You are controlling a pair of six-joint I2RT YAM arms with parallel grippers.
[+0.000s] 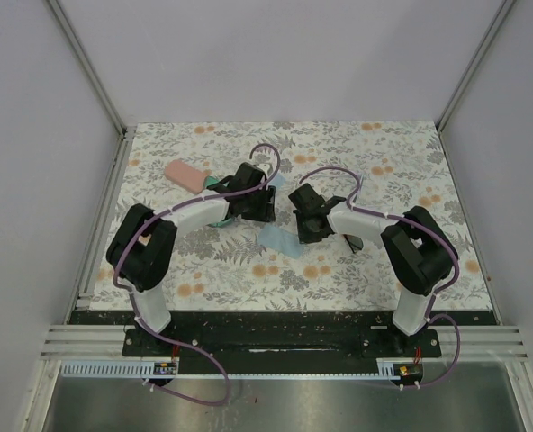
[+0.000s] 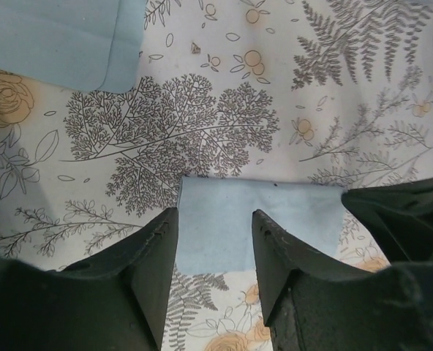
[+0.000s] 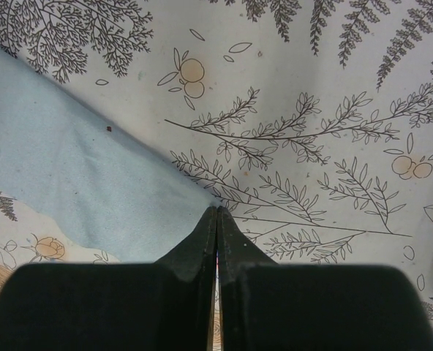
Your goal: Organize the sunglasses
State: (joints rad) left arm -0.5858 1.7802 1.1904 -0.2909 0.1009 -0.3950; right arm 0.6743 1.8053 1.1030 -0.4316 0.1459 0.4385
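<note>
left gripper (image 2: 215,213): spread; its 2 fingers stand apart just above the table and hold nothing.
right gripper (image 3: 216,210): pressed together, with no gap between its 2 fingers. The tips sit at the edge of the blue cloth, and I cannot tell whether any fabric is caught.
blue cloth (image 1: 280,238): lies flat on the table between the 2 grippers. One end reaches in between the left fingers.
dark sunglasses (image 1: 355,241): on the table just under the right forearm, mostly hidden and well apart from the pink case.
pink case (image 1: 187,174): lies at a slant on the far left part of the table, behind the left arm.
teal piece (image 1: 212,183): peeks out between the pink case and the left wrist; too hidden to name.
blue sheet (image 2: 55,40): 1 rounded corner shows at the far left of the left wrist view, apart from the blue cloth.
table (image 1: 402,153): covered in a fern and flower print.
</note>
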